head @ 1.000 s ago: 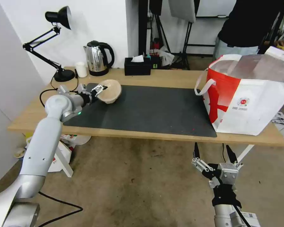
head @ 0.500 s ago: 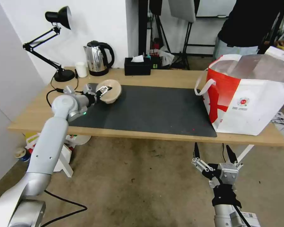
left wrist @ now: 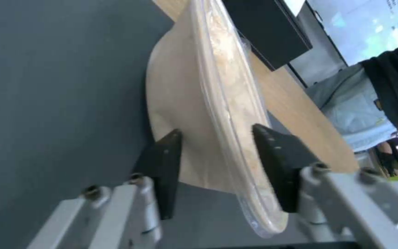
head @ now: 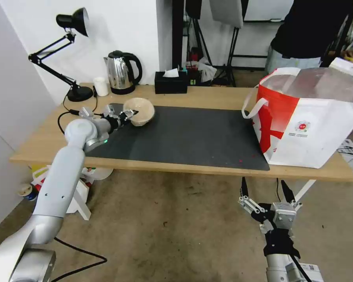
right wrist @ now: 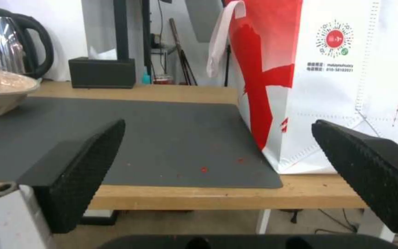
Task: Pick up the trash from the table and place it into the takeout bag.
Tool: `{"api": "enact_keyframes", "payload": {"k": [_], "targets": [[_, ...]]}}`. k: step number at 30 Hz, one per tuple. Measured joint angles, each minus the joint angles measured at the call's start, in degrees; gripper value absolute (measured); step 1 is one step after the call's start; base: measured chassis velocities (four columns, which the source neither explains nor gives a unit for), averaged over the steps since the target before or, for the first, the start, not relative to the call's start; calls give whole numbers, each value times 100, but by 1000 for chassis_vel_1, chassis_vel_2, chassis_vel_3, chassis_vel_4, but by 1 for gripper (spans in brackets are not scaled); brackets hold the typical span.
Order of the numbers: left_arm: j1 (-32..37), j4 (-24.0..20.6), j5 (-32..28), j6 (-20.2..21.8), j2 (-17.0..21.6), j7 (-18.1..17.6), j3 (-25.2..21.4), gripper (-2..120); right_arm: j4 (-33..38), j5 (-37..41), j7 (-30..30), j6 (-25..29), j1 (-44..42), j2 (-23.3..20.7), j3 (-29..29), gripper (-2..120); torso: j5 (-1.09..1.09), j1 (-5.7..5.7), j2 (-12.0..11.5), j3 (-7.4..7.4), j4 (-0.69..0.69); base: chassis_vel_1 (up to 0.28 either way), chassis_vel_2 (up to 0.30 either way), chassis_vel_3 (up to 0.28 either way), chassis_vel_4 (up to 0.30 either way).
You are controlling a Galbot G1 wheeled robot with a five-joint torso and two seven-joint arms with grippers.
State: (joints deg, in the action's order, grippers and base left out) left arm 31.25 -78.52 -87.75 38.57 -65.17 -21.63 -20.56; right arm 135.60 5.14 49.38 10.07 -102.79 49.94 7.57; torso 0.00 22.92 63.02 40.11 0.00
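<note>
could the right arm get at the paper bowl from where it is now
Probably not as it stands. The right gripper is held open in front of the table edge near the takeout bag, while the paper bowl sits at the mat's far left corner, already between the left gripper jaws.

Beige paper bowl (head: pixel 140 111), dark grey mat (head: pixel 192 135), white-and-red takeout bag (head: pixel 310 125), perhaps silver-lined.

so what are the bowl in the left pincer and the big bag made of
The bowl looks like matte beige paper or pulp, with a glossy clear film or lid across its top. The takeout bag seems a coated woven or nonwoven fabric, slightly shiny, with a silvery foil-like lining.
</note>
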Motion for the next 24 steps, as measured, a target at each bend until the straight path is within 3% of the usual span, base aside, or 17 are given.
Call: {"api": "enact_keyframes", "payload": {"k": [11, 24], "targets": [[229, -256, 66, -146, 237, 88, -93, 0, 0, 0, 0, 0, 0, 0, 0, 100, 0, 0, 0, 0, 1, 0, 0, 0, 0], [324, -258, 113, -192, 270, 153, -148, 0, 0, 0, 0, 0, 0, 0, 0, 100, 0, 0, 0, 0, 0, 0, 0, 0, 0]]}}
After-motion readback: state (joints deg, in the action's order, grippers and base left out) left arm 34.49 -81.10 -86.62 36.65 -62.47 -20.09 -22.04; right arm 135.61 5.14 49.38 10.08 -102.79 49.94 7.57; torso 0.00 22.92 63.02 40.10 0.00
